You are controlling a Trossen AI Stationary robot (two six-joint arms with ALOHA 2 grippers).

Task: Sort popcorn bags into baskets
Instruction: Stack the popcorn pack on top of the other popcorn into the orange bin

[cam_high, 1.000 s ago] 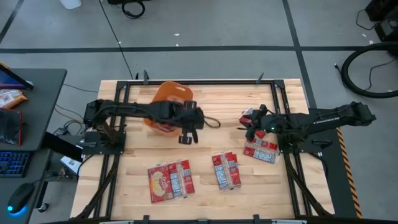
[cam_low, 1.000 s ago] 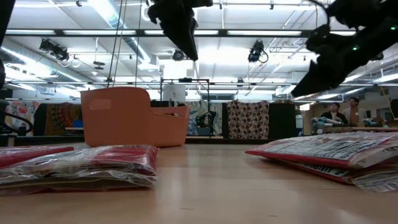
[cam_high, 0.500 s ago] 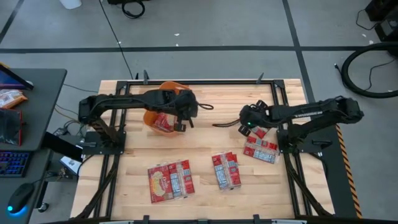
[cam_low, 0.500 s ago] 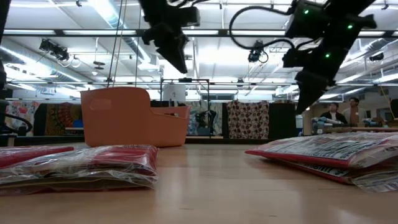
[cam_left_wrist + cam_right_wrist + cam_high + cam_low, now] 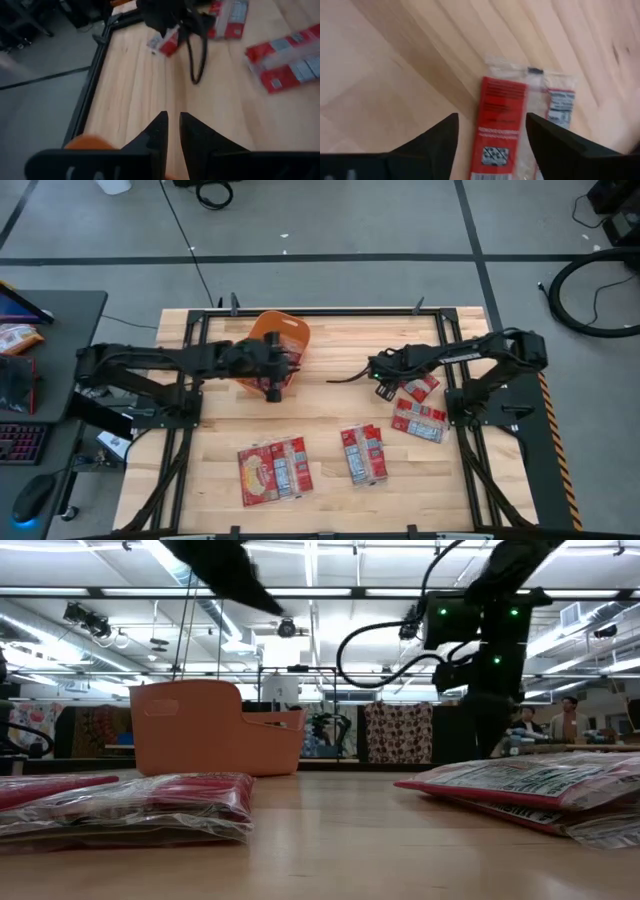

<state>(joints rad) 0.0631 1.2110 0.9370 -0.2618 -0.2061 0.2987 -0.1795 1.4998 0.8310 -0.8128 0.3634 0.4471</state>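
Observation:
The orange basket (image 5: 281, 338) stands at the table's far left-centre and also shows in the low view (image 5: 215, 726). My left gripper (image 5: 273, 387) is shut and empty, over the basket's near edge; its own view shows the fingers (image 5: 171, 122) nearly together. My right gripper (image 5: 378, 377) is open and empty above the table, right of centre. A red packet (image 5: 501, 120) lies flat on the table below, between its spread fingers. Other popcorn bags (image 5: 418, 387) lie flat in groups: near left (image 5: 272, 470), near centre (image 5: 362, 453), right (image 5: 419, 420) and beside the right gripper.
A black metal frame (image 5: 330, 310) runs along the table's edges. A loose dark cable (image 5: 345, 379) hangs by the right arm. Bare wood lies between the basket and the right gripper. In the low view, packets lie close at left (image 5: 130, 805) and right (image 5: 530, 780).
My left gripper has drawn back toward the table's left edge, from right of the basket to over its near edge. My right gripper has gone down toward the table and its arm has folded back; in the low view it has moved down.

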